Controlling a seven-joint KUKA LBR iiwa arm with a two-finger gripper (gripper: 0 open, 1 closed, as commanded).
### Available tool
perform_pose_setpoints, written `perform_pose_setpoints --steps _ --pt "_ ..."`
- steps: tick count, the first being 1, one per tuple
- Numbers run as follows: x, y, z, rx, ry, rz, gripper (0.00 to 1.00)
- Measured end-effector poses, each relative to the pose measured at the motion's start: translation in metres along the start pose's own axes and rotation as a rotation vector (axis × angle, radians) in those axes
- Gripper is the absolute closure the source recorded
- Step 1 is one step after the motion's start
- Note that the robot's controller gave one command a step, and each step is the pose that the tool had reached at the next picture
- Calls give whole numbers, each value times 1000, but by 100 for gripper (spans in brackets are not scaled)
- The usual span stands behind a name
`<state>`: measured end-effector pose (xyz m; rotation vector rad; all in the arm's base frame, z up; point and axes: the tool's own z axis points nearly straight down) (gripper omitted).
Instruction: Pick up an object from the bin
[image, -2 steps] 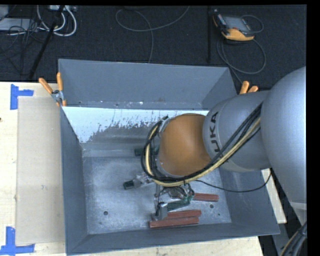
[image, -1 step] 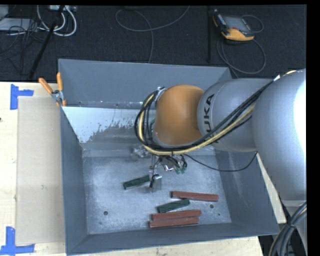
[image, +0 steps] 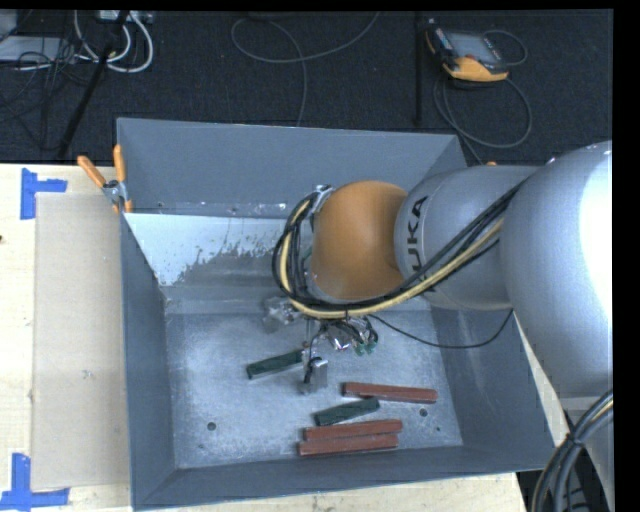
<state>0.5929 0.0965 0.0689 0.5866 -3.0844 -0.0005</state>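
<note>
One claw (image: 313, 368), under the arm's orange wrist cover (image: 355, 240), set low over the floor of the grey metal bin (image: 200, 440), near the middle; released or clenched: cannot tell. One dark green flat bar (image: 272, 366), lying on the bin floor, one end reaching the claw; whether it is gripped cannot be told. A second dark green flat bar (image: 347, 410), near the claw, toward the front wall. One red-brown flat strip (image: 390, 393), just beside that second bar. Two further red-brown strips (image: 352, 430), side by side and touching, closest to the front wall.
</note>
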Motion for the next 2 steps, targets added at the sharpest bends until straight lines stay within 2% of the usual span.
perform_pose_setpoints --steps 1,2 --pt "0 0 -1 0 -2 3 100" --pt "5 77 -175 1 -12 -212 100"
